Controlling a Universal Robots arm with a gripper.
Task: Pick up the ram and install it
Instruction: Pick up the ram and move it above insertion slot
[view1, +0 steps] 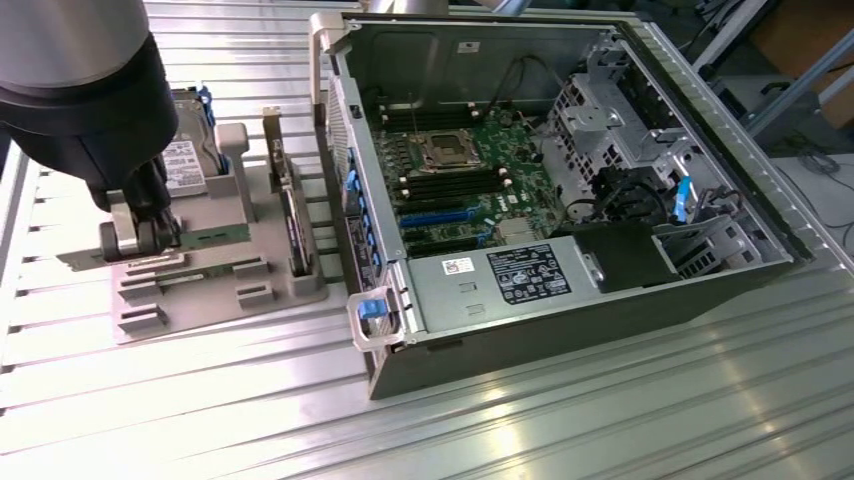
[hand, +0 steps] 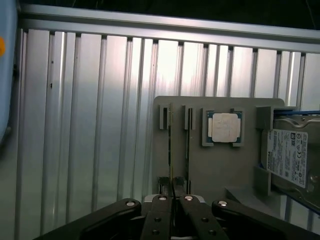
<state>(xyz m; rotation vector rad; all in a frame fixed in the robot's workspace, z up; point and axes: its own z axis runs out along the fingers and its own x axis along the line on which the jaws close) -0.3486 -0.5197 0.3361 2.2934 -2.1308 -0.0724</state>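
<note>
The ram (hand: 170, 145) is a thin green stick held in my gripper above the grey holder (hand: 220, 170). A second stick like it (hand: 187, 145) stands parallel beside it. My gripper (hand: 173, 186) is over the near end of the first stick, its two fingers closed on the stick's flat faces. In the exterior view the gripper (view1: 144, 240) is raised above the holder (view1: 214, 300) at that view's left, and a strip of the ram (view1: 207, 238) shows beside it. The open computer case (view1: 534, 170), with its motherboard memory slots (view1: 454, 180), lies at that view's right.
A square silver processor chip (hand: 224, 127) and a hard drive (hand: 290, 157) rest on the same holder. A wider expansion card (view1: 291, 200) stands on edge between the holder and the case wall. The ribbed aluminium table (view1: 561, 420) lies all around.
</note>
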